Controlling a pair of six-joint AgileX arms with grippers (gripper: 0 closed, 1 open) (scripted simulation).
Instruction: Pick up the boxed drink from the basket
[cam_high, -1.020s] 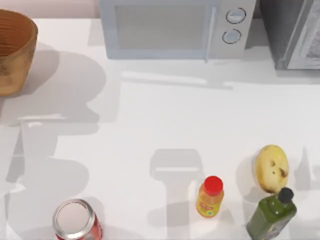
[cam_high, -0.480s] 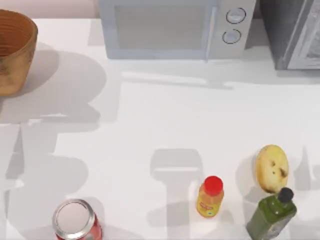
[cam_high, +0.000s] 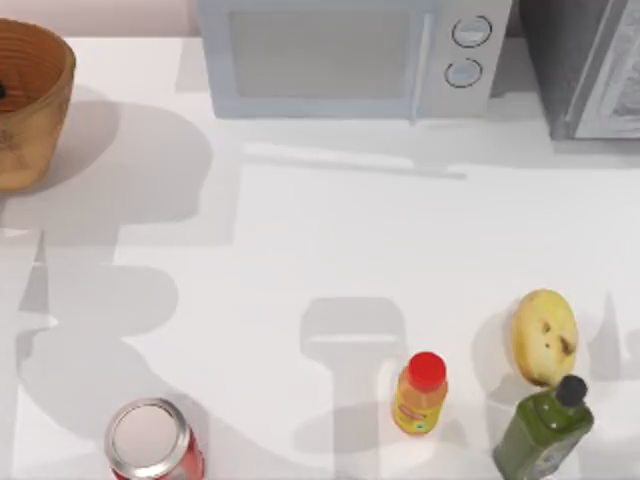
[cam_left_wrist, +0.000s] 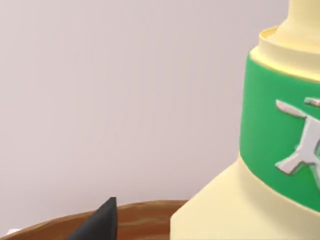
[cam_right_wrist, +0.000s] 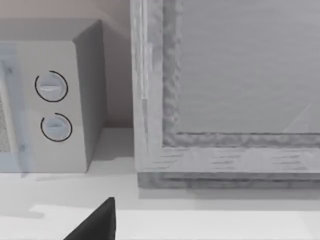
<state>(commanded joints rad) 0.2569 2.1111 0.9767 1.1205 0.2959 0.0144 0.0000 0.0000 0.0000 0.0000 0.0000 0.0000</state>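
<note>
Since a second ago the basket (cam_high: 30, 100) at the top view's far left corner has gained a small dark speck against its inner left edge, and the broad shadows on the left half of the worktop (cam_high: 300, 240) have shifted and reshaped; the other things sit where they did. From the left wrist view, the boxed drink (cam_left_wrist: 260, 165) looms very close, pale yellow with a green band and whitish print, cut off at the frame's edge so its cap is out of sight, and the basket's brown rim (cam_left_wrist: 145, 212) curves just beyond it. One dark finger (cam_left_wrist: 100, 225) of the left tool shows beside the carton, apart from it; whether that tool is open or closed on anything I cannot tell. In the right wrist view one dark finger (cam_right_wrist: 97, 222) of the right tool shows low over the worktop, facing the microwave (cam_right_wrist: 55, 100) and a grey framed appliance (cam_right_wrist: 225, 100); its state is likewise unclear. Near the front edge stand the red can (cam_high: 152, 440), partly cropped, the orange bottle (cam_high: 420, 393), the dark green bottle (cam_high: 545, 428) and a yellowish potato (cam_high: 543, 336).
</note>
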